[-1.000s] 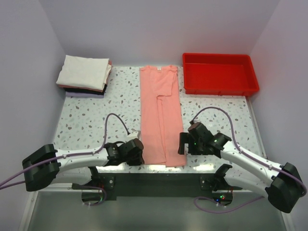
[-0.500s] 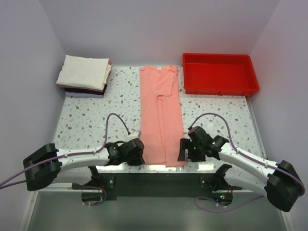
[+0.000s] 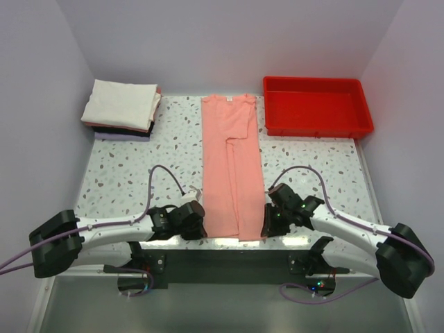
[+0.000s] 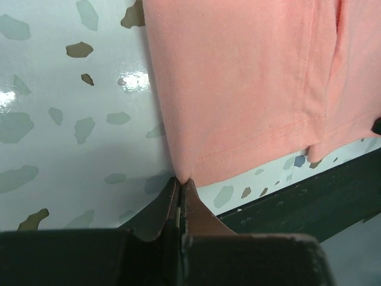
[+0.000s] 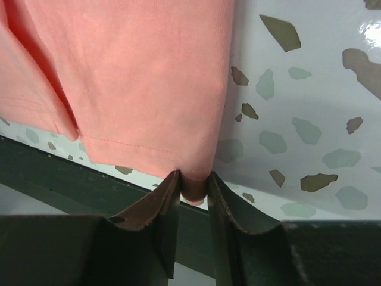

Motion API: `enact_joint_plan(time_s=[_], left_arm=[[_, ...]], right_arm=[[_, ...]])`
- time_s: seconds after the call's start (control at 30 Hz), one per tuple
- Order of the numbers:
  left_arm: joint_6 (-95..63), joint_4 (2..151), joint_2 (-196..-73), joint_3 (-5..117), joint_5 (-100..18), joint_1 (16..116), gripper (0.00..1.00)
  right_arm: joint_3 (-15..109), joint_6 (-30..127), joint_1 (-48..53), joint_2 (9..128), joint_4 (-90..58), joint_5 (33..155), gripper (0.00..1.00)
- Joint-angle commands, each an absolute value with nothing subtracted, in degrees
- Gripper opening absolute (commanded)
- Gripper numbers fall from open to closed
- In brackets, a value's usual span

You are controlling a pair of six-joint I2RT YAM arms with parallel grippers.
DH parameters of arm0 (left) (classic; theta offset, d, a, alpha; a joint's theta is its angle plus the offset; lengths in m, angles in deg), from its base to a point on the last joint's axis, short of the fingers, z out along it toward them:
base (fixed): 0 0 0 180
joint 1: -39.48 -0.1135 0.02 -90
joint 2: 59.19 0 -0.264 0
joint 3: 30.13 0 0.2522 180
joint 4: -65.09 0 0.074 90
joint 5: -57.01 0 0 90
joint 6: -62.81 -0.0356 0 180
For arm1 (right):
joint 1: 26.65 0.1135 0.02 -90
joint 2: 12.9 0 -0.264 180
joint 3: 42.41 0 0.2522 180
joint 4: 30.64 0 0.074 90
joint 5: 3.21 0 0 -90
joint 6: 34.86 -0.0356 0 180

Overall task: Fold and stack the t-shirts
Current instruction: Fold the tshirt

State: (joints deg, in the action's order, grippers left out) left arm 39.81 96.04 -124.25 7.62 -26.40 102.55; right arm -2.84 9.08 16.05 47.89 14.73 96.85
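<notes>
Now, your salmon-pink t-shirt (image 3: 232, 173) lies flat down the middle of the speckled table (image 3: 118, 177). It is folded lengthwise into 1 long strip, with its white neck label (image 3: 226, 99) at the far end and its hem at the near edge. Your left gripper (image 4: 180, 186) sits at the near-left hem corner, jaws clenched tight with that corner caught between the tips. Your right gripper (image 5: 193, 186) is at the near-right hem corner, its 2 fingers pinching a small tuck of pink cloth that fills the narrow gap between them. At the far left, well apart from the strip, the stack of folded t-shirts (image 3: 121, 107) rests with a cream one on top. The red tray (image 3: 317, 105) stands at the far right.
</notes>
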Motion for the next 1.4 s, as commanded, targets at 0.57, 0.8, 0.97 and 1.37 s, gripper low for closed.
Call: enact_joint_plan(time_s=[0.57,0.8,0.97,1.37], left_arm=[[48.13,101.86,-115.54,0.59,-26.58,107.77,0.0],[44.89,101.88,-111.75,3.93,-23.15,107.77,0.0],[41.28,98.27,-114.29,8.14,-19.64,106.9,0.0],[23.88,92.65,-121.49,23.44,-19.9,90.73,0.0]], right_arm=[[-11.77,0.21,19.67,37.99,9.91,103.23,0.09],[-8.09,2.75,19.67,37.89,12.03,101.21,0.09],[-0.11,6.71,19.58,40.79,13.18,94.98,0.07],[17.48,16.9,15.63,51.78,11.08,82.66,0.06]])
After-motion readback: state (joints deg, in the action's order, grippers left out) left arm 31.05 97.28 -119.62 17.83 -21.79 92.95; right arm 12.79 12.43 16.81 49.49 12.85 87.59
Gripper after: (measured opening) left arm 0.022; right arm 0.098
